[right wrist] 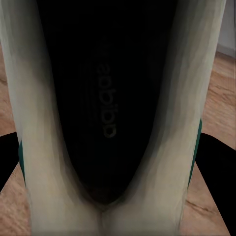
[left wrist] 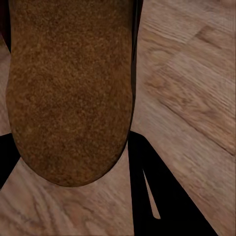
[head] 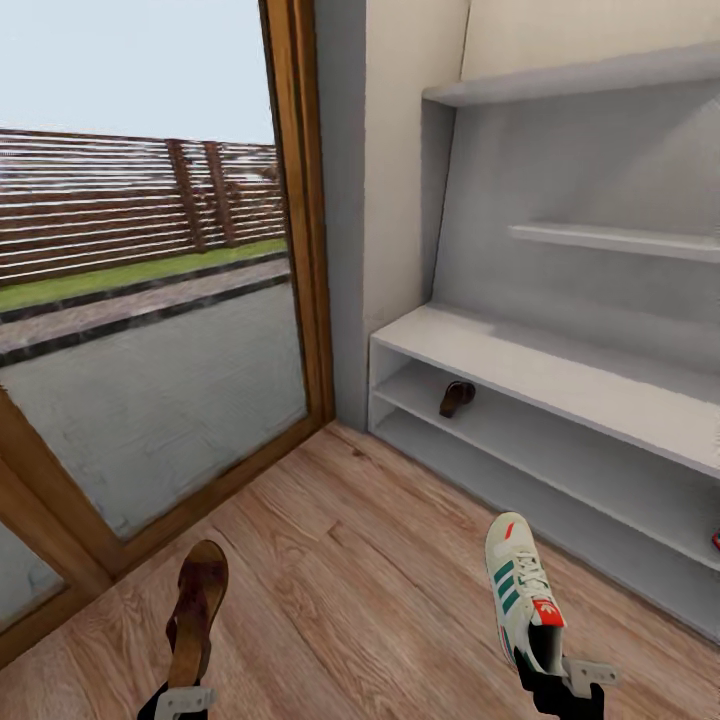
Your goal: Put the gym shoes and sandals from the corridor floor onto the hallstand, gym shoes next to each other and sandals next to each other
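1. Nearest the robot, at the bottom of the head view, the left gripper (head: 183,698) is closed on the heel end of a brown sandal (head: 196,610), which points away from the robot, tilted, clear above the corridor floor (head: 350,560).
2. In the left wrist view the sandal's rough brown sole (left wrist: 69,93) is close to the lens, with wood planks behind it and dark gripper parts at either side.
3. The right gripper (head: 565,685) clamps the heel of a cream-white gym shoe (head: 522,600) with green stripes, white laces and a red-orange tongue patch; its toe points forward, off the floor.
4. The right wrist view looks down into the shoe's dark insole (right wrist: 108,108), where faint lettering shows between pale side walls.
5. Further on, the pale grey hallstand (head: 520,365) stands against the wall at the right, with two open shelf bays.
6. A second sandal (head: 457,398) lies in the upper bay near its left end.
7. At the frame's right edge a small red and white shape (head: 716,540) sits in the upper bay; what it is cannot be told.
8. To the left, a wood-framed glass door (head: 300,200) shows lawn and a slatted fence outside.
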{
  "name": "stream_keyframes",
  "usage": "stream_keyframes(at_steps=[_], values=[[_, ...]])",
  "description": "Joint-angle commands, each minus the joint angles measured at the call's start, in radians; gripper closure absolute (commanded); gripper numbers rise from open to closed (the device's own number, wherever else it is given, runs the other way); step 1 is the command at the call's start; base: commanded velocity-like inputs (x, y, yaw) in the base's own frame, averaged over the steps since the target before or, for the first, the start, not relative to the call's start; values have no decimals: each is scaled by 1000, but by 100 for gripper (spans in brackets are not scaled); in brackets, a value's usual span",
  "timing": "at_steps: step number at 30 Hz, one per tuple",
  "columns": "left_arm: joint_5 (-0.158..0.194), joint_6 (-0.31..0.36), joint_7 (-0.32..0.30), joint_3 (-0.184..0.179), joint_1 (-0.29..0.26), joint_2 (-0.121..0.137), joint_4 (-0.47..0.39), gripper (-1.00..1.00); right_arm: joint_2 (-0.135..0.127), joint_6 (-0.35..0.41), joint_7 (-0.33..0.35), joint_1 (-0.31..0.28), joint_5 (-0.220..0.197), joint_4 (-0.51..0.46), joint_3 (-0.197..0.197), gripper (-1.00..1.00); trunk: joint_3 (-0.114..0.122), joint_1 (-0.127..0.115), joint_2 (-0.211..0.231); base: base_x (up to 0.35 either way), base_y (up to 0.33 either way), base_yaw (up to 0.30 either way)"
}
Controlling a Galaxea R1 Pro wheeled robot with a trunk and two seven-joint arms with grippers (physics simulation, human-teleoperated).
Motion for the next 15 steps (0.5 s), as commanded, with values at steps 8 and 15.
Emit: stream_keyframes(at_steps=[8,15], values=[[-11,-3,-8,9,-1,-1,0,100,1,-3,8,-1,5,0,-9,100,-1,0,0,58,62,-267],[-9,-3,-8,9,-1,-1,0,100,1,-3,8,-1,5,0,-9,100,-1,0,0,2,2,-267]])
